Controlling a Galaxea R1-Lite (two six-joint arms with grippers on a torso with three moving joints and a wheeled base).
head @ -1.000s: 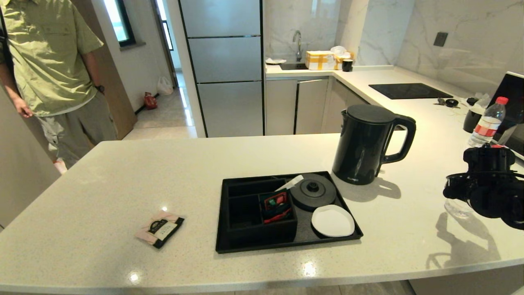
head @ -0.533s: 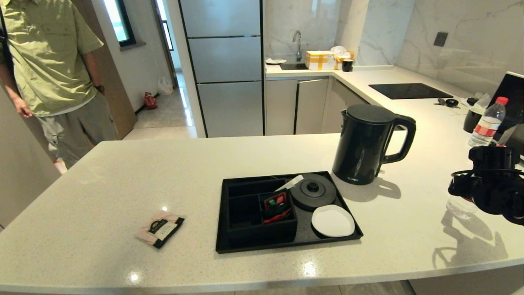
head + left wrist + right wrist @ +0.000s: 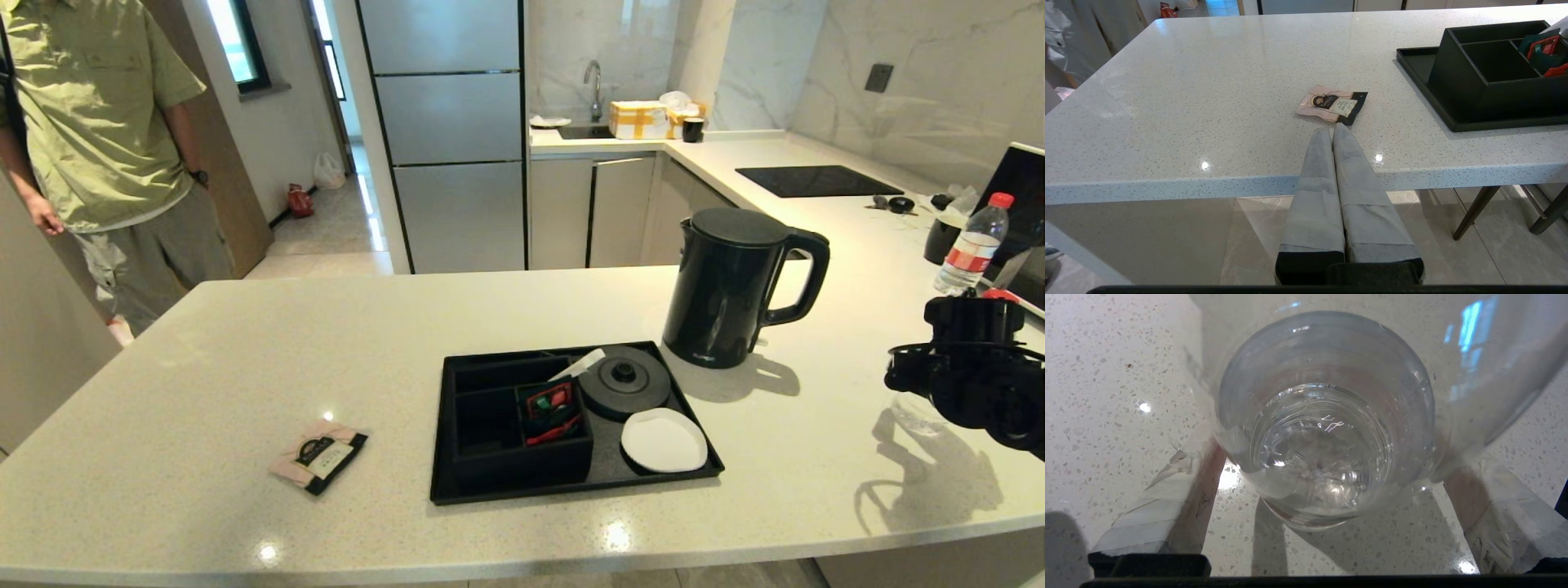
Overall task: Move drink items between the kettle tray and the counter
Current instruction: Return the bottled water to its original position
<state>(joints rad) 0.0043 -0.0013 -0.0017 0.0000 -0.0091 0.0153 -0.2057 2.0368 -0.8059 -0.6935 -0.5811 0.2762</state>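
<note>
The black kettle stands on the counter just behind the kettle tray, whose round base and white coaster are bare. The pink-and-black sachet lies on the counter left of the tray. My right gripper is at the counter's right end, open around a clear glass. My left gripper is shut and empty at the counter's front edge, tips pointing at the sachet.
A red-capped bottle stands at the back right beside a black cup and a dark screen. Red-and-green packets sit in a tray compartment. The black hob lies far back. A person stands at far left.
My right gripper, around the glass, drifted slightly right and up, then came back left and down. Everything else is unmoved.
</note>
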